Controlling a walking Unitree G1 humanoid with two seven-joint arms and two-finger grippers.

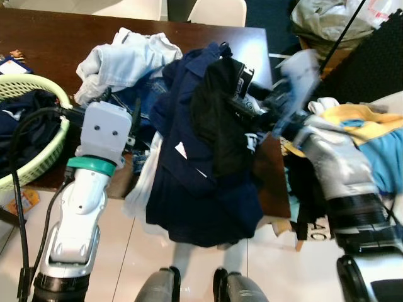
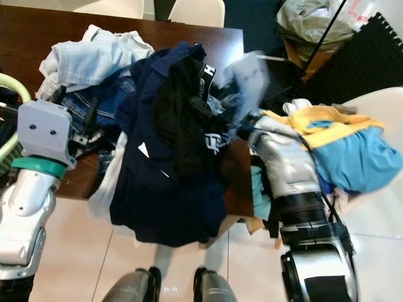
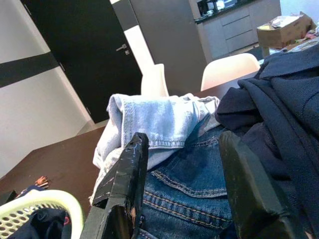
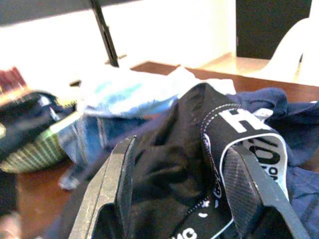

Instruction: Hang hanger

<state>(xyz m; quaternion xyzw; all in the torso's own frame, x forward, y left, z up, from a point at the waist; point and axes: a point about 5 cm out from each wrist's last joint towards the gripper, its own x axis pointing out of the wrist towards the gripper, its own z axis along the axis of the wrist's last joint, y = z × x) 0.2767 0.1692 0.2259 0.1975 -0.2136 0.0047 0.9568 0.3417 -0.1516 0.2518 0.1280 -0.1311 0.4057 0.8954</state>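
- Your left gripper [image 3: 182,199] sits parted at the table's [image 1: 56,44] near edge, fingers over the blue jeans [image 3: 194,179].
- Your right gripper [image 4: 192,194] — fingers spread — straddles the black garment [image 1: 220,119] on the navy pile [image 1: 189,189].
- You cannot make out a hanger.
- Green basket [image 1: 38,94] — table's left edge.

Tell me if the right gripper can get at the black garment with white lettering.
Probably yes: the right gripper is open, jaws either side of the black garment atop the clothes pile, nothing between.
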